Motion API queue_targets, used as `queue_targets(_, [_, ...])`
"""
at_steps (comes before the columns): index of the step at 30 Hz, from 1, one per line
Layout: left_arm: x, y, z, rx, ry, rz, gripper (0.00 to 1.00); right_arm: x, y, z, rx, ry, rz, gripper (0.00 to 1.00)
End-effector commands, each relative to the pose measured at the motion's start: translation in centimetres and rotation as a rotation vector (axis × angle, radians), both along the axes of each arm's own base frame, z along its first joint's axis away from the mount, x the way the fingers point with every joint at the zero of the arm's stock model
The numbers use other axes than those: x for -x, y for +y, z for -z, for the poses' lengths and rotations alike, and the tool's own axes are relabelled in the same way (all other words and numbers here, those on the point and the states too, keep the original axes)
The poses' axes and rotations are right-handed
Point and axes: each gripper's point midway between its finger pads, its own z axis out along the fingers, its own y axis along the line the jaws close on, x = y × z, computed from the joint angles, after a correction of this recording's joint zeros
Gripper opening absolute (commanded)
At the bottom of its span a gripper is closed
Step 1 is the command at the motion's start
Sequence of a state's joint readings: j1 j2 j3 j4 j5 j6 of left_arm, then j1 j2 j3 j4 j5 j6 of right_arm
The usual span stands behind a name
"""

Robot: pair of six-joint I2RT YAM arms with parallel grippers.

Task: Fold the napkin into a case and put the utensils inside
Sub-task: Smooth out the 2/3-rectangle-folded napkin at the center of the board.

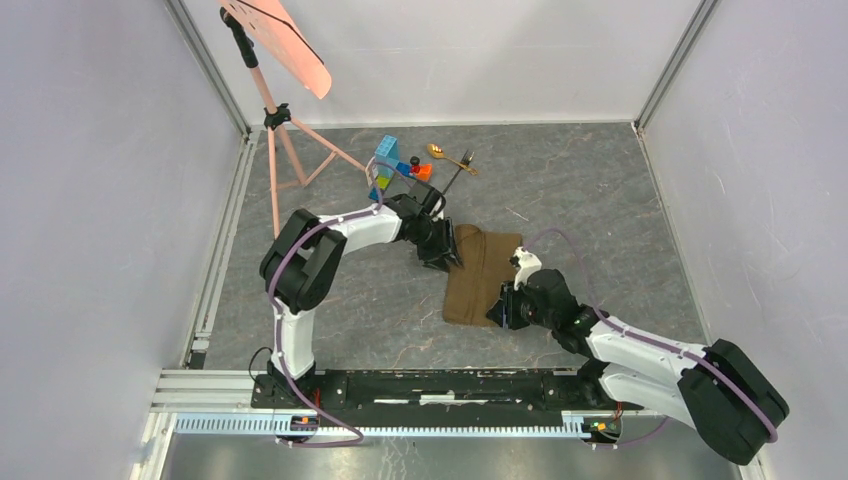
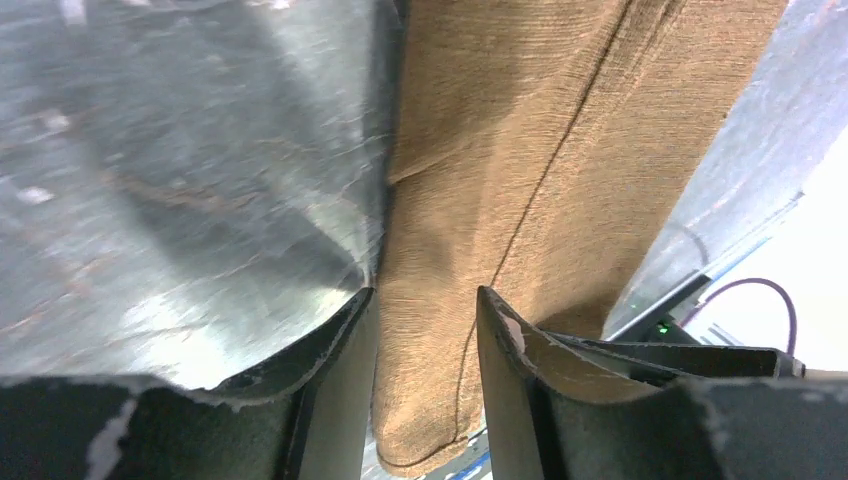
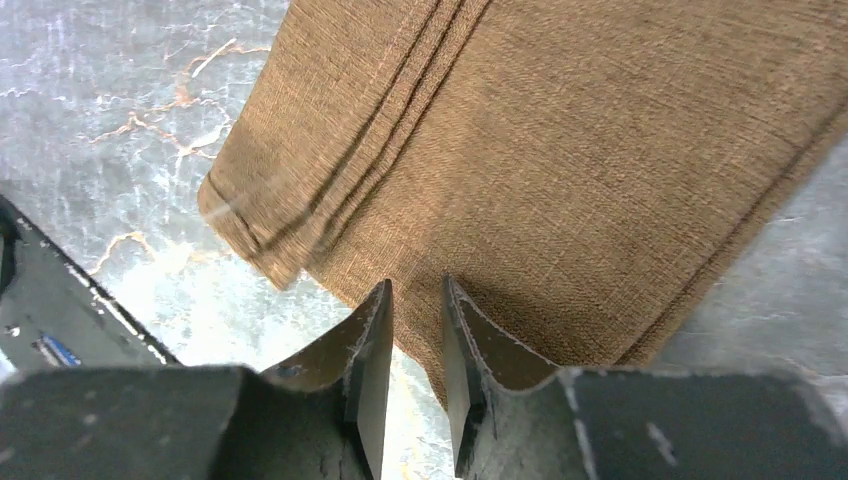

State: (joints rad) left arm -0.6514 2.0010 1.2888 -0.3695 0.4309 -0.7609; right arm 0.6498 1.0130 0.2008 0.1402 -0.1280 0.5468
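Napkin point(image 1: 485, 275) on worktop point(image 1: 600, 200), opposite edges at part-open left jaws and right jaws. Folding step; next: lift edges evenly, fold across. Spoon point(image 1: 437, 152), fork point(image 1: 458, 172) beyond left jaws.

- A cluster of colourful plastic toy blocks point(image 1: 398, 166), light blue and orange among them, sits toward the far side of the grey marbled bench point(image 1: 590, 200).
- A salmon-pink tripod stand point(image 1: 285, 150) holds a tilted salmon-pink panel point(image 1: 285, 45) in the far left corner.
- Plain white walls point(image 1: 90, 200) enclose the bench.
- A ribbed aluminium rail point(image 1: 400, 425) runs along the near edge.
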Motion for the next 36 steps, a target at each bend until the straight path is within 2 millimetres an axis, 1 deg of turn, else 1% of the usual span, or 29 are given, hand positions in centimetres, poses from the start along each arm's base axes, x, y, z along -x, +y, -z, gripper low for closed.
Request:
queue_targets(1, [-0.2, 2.3, -3.3, -0.068, -0.146, 0.076, 0.5, 0.6, -0.1, -0.2, 0.026, 0.065, 0.049, 0.34])
queue_targets(4, [1.7, 3.1, -4.7, -0.054, -0.15, 0.115, 0.53, -1.4, -1.7, -2.5, 0.151, -0.023, 0.053, 0.48])
queue_targets(6, [3.2, 3.4, -5.3, -0.043, -0.146, 0.138, 0.53, -2.2, -1.9, -3.6, 0.154, -0.059, 0.034, 0.51])
queue_targets(7, [3.9, 3.6, -5.3, -0.04, -0.138, 0.142, 0.52, -2.2, -1.7, -3.7, 0.136, -0.057, 0.006, 0.52])
queue_targets(9, [5.4, 3.4, -5.4, -0.016, -0.117, 0.154, 0.5, -2.5, -0.8, -3.9, 0.067, -0.045, -0.048, 0.51])
queue_targets(11, [6.8, 3.1, -5.2, -0.006, -0.088, 0.171, 0.47, -2.4, 0.3, -3.9, -0.006, -0.019, -0.088, 0.46])
queue_targets(13, [7.7, 3.1, -5.0, -0.011, -0.078, 0.181, 0.47, -2.4, 1.5, -4.0, -0.069, -0.002, -0.114, 0.42])
queue_targets(15, [8.3, 3.0, -4.7, -0.012, -0.08, 0.187, 0.49, -1.9, 2.4, -4.1, -0.141, 0.014, -0.133, 0.43])
queue_targets(16, [8.6, 2.9, -4.5, -0.008, -0.075, 0.184, 0.49, -1.8, 3.0, -4.5, -0.189, 0.011, -0.138, 0.44])
queue_targets(19, [9.2, 2.7, -3.8, 0.004, -0.051, 0.181, 0.46, -0.8, 4.1, -4.9, -0.295, 0.053, -0.161, 0.47])
queue_targets(21, [9.7, 2.4, -3.3, 0.007, -0.039, 0.19, 0.43, -0.3, 4.2, -4.5, -0.31, 0.073, -0.157, 0.48])
queue_targets(22, [9.9, 2.2, -3.1, 0.008, -0.036, 0.198, 0.4, -0.4, 3.9, -4.1, -0.292, 0.072, -0.146, 0.49])
queue_targets(25, [10.6, 1.3, -2.7, 0.016, -0.022, 0.217, 0.33, -1.0, 2.2, -2.6, -0.168, 0.065, -0.091, 0.49])
queue_targets(27, [10.9, 0.7, -2.7, 0.026, -0.024, 0.225, 0.31, -1.1, 1.5, -1.8, -0.125, 0.07, -0.071, 0.46])
queue_targets(31, [11.0, 0.0, -2.3, 0.025, -0.024, 0.232, 0.3, -0.5, 0.6, 0.1, -0.076, 0.097, -0.054, 0.36])
queue_targets(36, [11.3, -1.0, -0.6, 0.031, 0.012, 0.24, 0.27, -0.2, 0.5, 0.6, -0.057, 0.097, -0.053, 0.34])
